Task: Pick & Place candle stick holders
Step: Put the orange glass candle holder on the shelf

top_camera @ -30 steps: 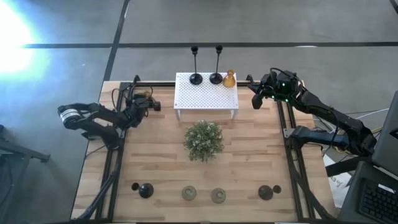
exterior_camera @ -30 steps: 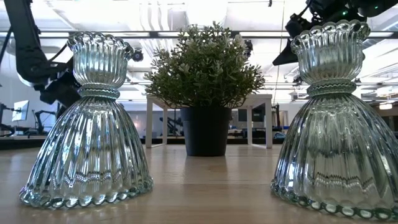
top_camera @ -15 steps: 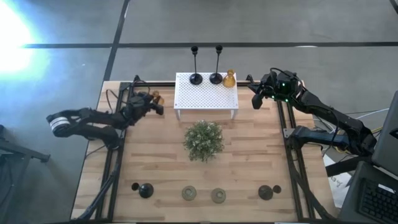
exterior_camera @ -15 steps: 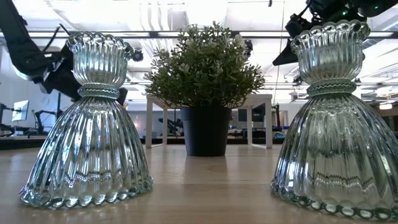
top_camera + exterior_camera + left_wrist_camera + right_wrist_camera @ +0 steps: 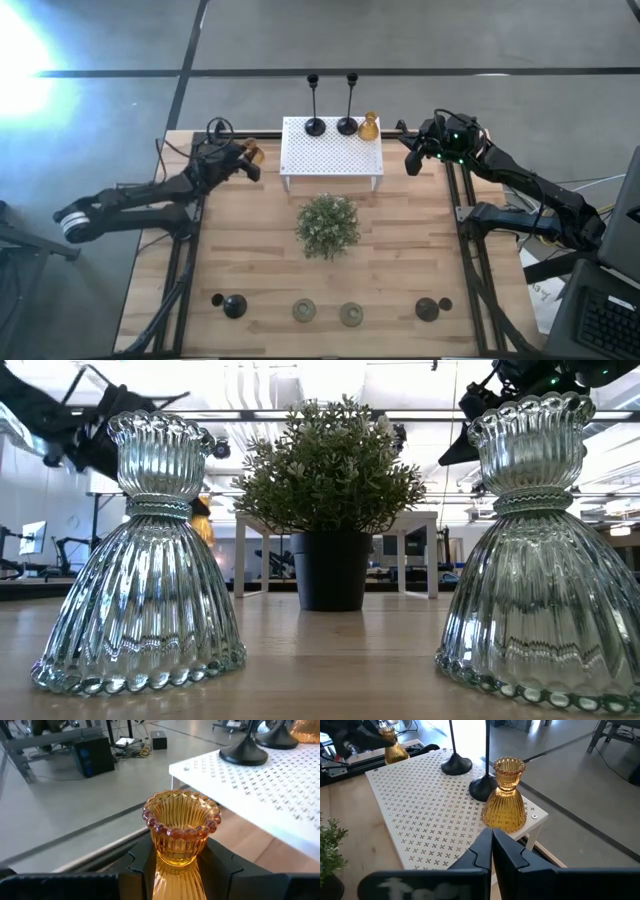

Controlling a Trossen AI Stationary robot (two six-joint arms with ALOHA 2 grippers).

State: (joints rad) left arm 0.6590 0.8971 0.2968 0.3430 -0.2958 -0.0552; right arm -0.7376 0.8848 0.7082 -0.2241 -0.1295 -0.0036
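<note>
Now, near to far:
Held thing: the left end effector [image 5: 175,870] is gripping an amber candle stick holder [image 5: 181,827] between its two fingers, closed narrowly around the lower body, so the cup is standing up above the fingers.
Axis of held thing: the long axis is looking upright, the open beaded mouth is pointing up.
Key relation: the white perforated stand [image 5: 330,150] is lying just beside the held holder, toward the desk's middle and far edge; its near left corner is the closest part, and the holder is not touching it.
Nearer arm: the left arm is clearly nearer to that free corner than the right arm.
Already on the stand: a second amber holder [image 5: 506,795] and two tall black holders [image 5: 331,103] are standing upright along the rear, from left of the middle to the right end.
Right end effector [image 5: 491,851]: fully closed on nothing, hovering just beside the stand's right end.
Judgement: the coming move is probably asking for a short carry onto the stand, keeping the holder upright.
</note>
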